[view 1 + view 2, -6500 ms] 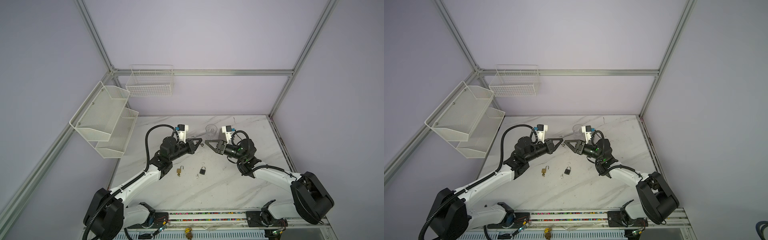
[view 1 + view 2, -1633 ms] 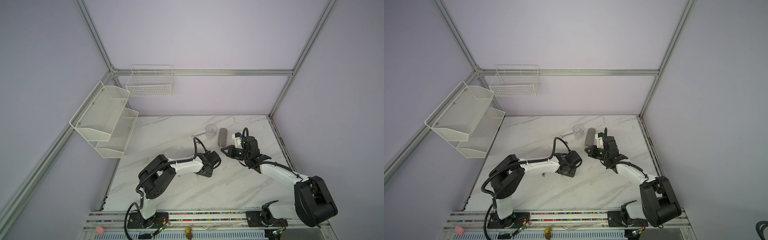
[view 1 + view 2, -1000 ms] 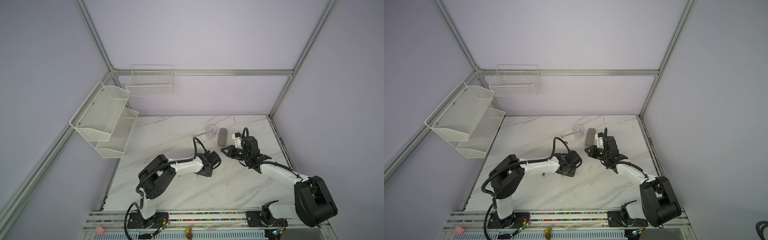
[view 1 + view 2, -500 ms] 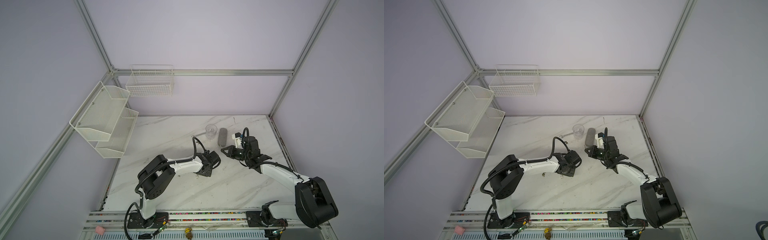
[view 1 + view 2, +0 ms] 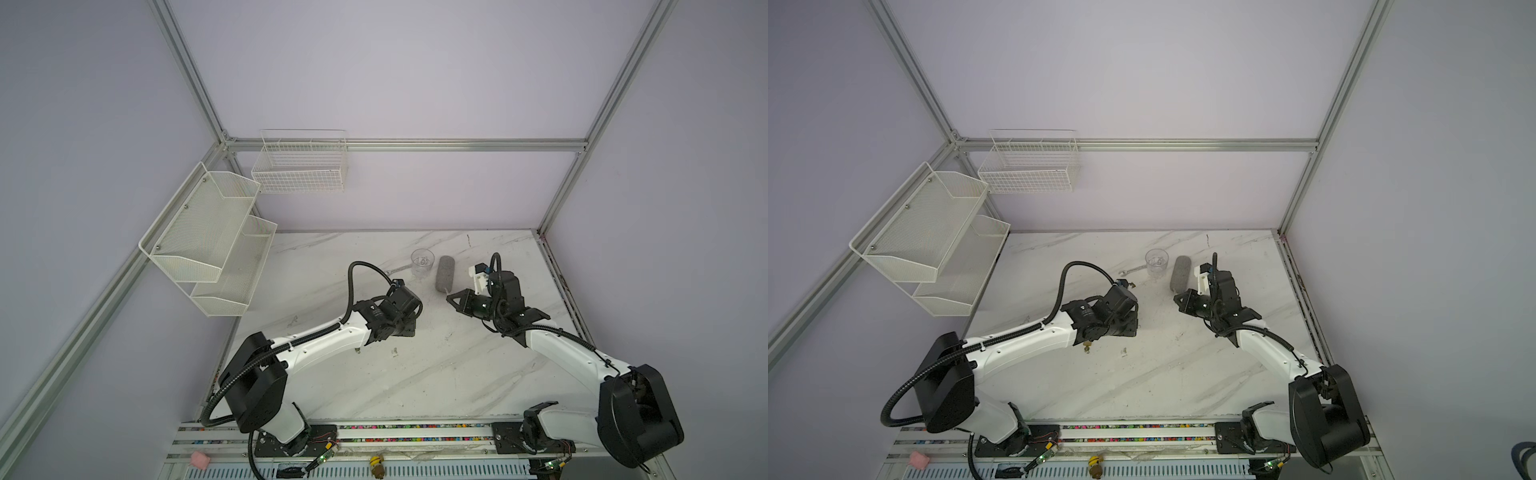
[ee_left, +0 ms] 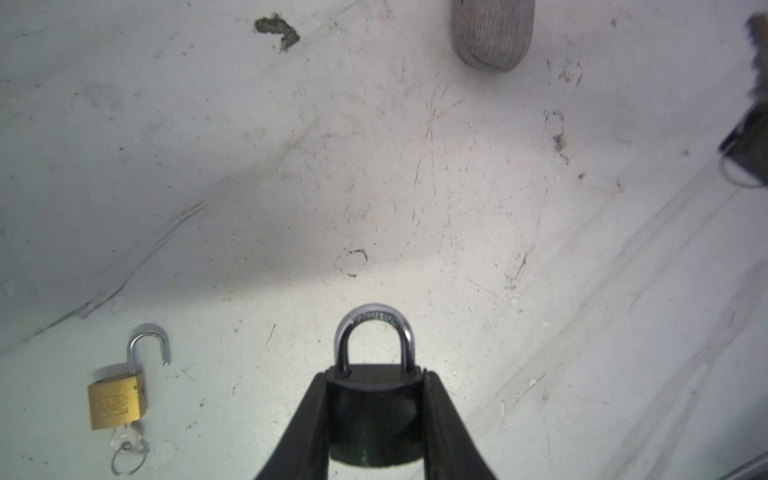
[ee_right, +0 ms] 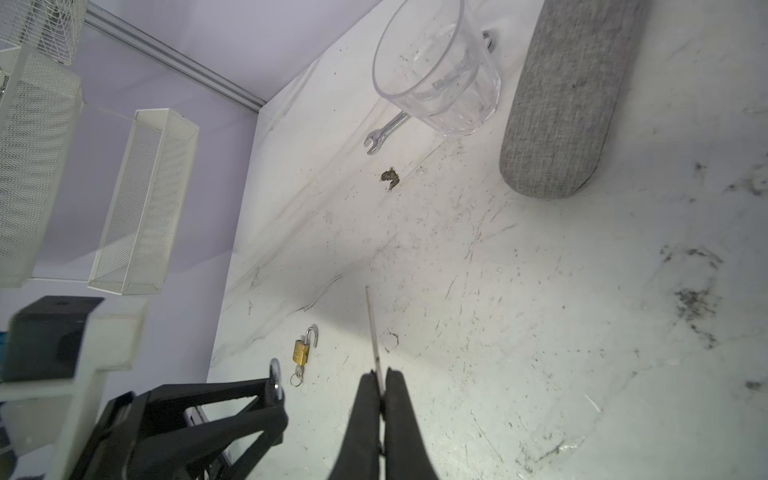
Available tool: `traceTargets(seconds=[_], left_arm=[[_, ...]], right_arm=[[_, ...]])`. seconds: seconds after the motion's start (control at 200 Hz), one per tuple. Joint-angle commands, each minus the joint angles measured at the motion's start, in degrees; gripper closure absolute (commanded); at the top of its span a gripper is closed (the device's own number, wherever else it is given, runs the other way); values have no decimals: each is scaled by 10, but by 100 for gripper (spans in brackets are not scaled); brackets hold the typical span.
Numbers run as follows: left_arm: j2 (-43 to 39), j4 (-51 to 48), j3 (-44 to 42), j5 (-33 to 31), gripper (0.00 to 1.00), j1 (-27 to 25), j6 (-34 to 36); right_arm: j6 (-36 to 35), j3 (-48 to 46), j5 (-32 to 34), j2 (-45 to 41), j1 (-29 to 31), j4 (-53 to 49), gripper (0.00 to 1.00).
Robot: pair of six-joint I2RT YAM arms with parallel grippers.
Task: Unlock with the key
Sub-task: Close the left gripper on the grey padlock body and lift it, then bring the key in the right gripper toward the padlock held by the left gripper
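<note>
In both top views I see my arms facing each other over the desk, not touching. Left wrist: left jaws clamped on the black padlock, shackle shut. Right wrist: right jaws pressed together on the key, blade sticking out ahead, clear of the padlock.

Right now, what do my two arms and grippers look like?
The left arm and right arm have white shells and black joints; a ribbed black hose loops above the left. The left gripper and right gripper each have two tapered black fingers.
</note>
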Motion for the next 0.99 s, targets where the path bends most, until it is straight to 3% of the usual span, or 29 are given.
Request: traceTargets(seconds=[0.0, 0.305, 0.435, 0.8, 0.99], left_arm=[[-47, 54, -29, 6, 100, 22, -40], [-93, 128, -50, -11, 100, 58, -114], [-95, 144, -52, -21, 100, 71, -154], [-104, 181, -59, -61, 100, 73, -224], [-101, 181, -59, -66, 100, 74, -232]], right_arm=[[3, 17, 36, -21, 22, -26, 100], [33, -1, 142, -18, 125, -18, 100], [56, -12, 158, -20, 152, -8, 100], [143, -33, 225, 16, 267, 117, 100], [160, -24, 223, 47, 284, 201, 100]])
